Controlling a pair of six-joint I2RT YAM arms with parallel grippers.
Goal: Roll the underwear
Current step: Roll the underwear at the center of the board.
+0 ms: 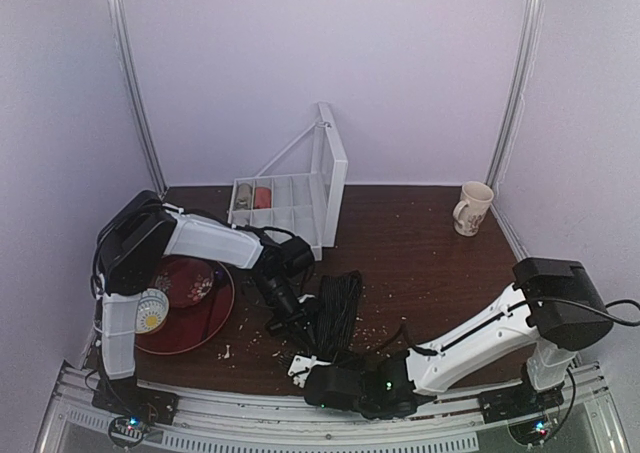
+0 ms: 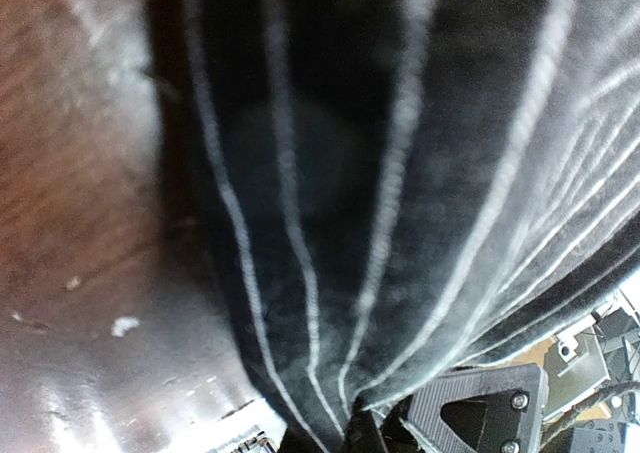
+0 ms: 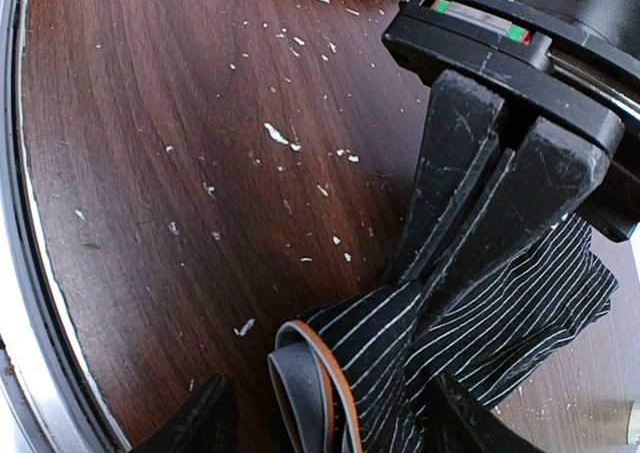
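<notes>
Right wrist view shows plainly — left gripper [image 3: 415, 271] pinching underwear [image 3: 520, 318], right gripper [image 3: 335, 428] spread wide.

Free room and obstacles about the underwear [image 1: 338, 308]. Left: the left gripper [image 1: 292, 319], closed on the fabric, with its arm, then the red plate [image 1: 215, 315]. Near end: the right gripper [image 1: 302, 365], jaws spread. Behind: the compartment box [image 1: 290, 215], lid [image 1: 333, 173] upright. Right: bare table [image 1: 430, 273], passable as far as the mug [image 1: 472, 208].
</notes>
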